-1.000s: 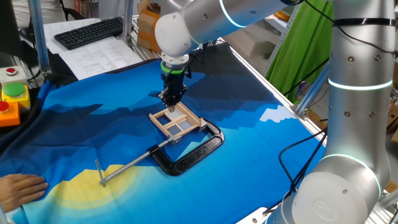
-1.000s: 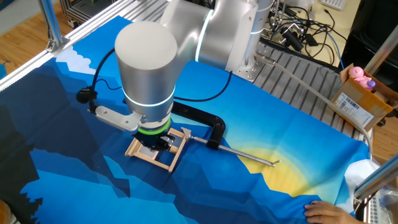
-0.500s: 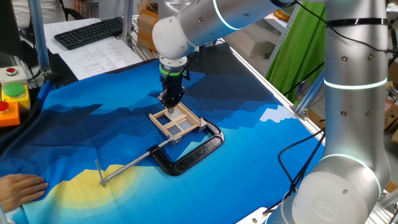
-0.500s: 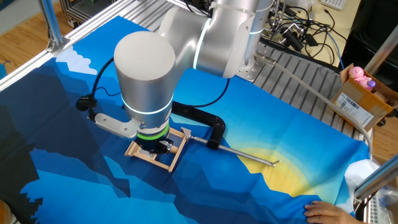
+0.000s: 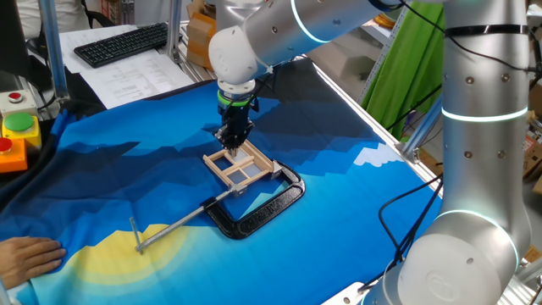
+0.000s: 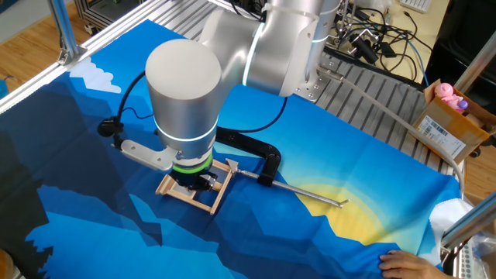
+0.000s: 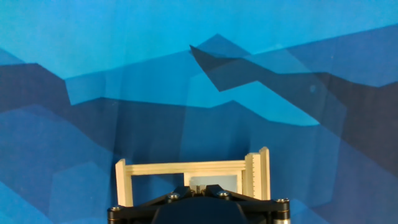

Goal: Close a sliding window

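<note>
Window: small pale-wood sliding window with thin crossbars lies flat on the blue-patterned cloth of the table, mid-table.
Clamp: black metal C-clamp with long silver screw rod just beside the window, jaw end touching its frame.
Hand: black two-finger hand points down at the window's far edge; fingers closed.
Bystander: a person's hand rests on the cloth edge.

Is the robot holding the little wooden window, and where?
Cannot tell. The gripper sits at the far edge of the sliding window, but whether its closed fingers grip it cannot be seen.
</note>
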Robot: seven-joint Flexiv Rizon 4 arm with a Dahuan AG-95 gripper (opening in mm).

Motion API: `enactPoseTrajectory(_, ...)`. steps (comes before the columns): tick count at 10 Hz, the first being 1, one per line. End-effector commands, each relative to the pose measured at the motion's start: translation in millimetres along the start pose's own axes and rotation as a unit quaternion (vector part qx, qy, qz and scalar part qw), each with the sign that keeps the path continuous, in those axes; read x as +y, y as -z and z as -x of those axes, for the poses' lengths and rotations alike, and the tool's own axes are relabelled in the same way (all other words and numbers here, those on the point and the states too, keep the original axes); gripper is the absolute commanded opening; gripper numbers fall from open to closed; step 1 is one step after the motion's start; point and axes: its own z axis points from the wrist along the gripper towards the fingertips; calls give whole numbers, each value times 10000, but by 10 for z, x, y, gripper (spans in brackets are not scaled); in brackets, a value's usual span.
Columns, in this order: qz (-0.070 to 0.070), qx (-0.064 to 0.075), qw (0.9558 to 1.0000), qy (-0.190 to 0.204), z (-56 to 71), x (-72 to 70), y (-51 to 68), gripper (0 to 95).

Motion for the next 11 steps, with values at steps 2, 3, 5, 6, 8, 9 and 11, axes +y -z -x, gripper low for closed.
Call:
enactPoseTrajectory(2,-3,-1,10000,-19,1,-2,-6,0)
enactPoseTrajectory(3,-4,-3,10000,-26,-3,1,-15,0)
enactPoseTrajectory(5,-10,-1,10000,-31,-7,7,-27,0)
enactPoseTrajectory(6,-10,-5,10000,-27,-7,7,-26,0)
enactPoseTrajectory(8,-8,-6,10000,-32,-7,7,-25,0)
enactPoseTrajectory(9,-3,-1,10000,-31,-8,7,-25,0)
enactPoseTrajectory(11,1,3,10000,-30,-8,7,-25,0)
